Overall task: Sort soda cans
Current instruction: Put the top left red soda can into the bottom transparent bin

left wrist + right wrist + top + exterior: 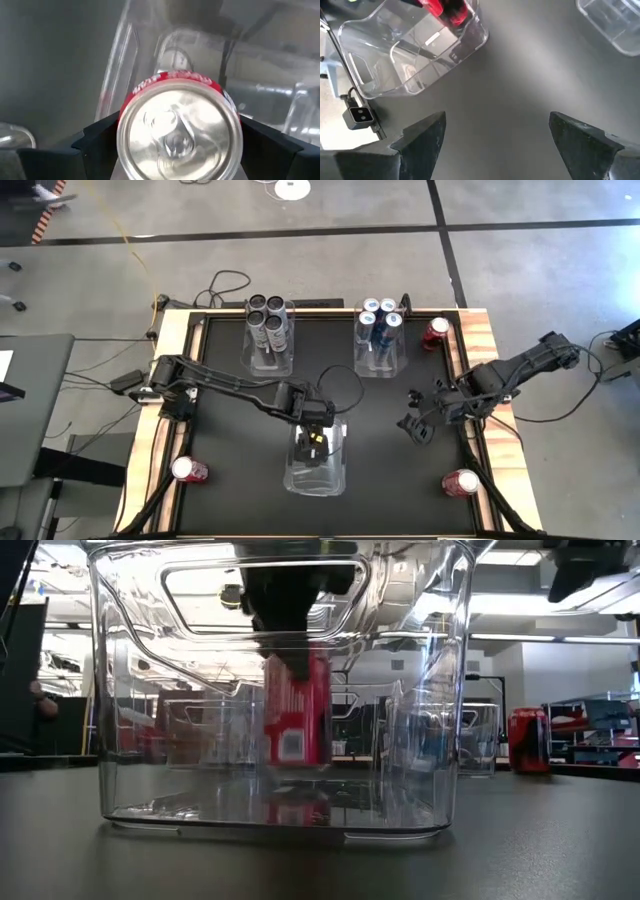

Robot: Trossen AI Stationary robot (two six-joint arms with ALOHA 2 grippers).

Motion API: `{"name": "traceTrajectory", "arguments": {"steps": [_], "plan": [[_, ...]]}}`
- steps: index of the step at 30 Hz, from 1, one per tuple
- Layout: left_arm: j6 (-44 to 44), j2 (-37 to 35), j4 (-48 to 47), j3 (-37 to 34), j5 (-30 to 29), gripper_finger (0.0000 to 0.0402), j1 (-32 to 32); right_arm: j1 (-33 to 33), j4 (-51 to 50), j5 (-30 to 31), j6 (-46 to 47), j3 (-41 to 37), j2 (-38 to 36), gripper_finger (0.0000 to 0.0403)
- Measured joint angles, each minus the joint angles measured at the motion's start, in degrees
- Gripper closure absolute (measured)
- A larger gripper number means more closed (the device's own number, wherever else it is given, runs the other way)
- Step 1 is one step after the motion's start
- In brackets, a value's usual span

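Note:
A red soda can [297,710] hangs inside the clear bin [318,480] near the table's front middle, with my left gripper [316,436] shut on it from above. Its silver top [179,132] fills the left wrist view. My right gripper [418,420] hovers open over bare table to the right of that bin, nothing between its fingers [422,137]. Several dark cans [270,315] stand in the far left bin. Several blue-and-silver cans [381,315] stand in the far middle bin. My left gripper pinches the red can between its two fingers [97,137], one on each side of the can's upper wall [131,96] just below the rim. The fingers come from above, pointing steeply down into the bin. The can hangs roughly upright, its bottom [300,760] above the bin's floor.
Three loose red cans stand on the table: one at the far right corner [436,330], one at the near left corner [188,470], one at the near right corner [460,482]. A wooden rim [480,330] borders the black tabletop. Cables lie beyond the far edge.

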Motion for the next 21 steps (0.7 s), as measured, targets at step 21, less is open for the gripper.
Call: {"name": "traceTrajectory", "arguments": {"steps": [21], "plan": [[-0.86,0.82,1.03,0.11,1.83,0.0031,0.37,5.28,-0.60,-0.66,2.91,-1.16,-0.04,0.0031]]}}
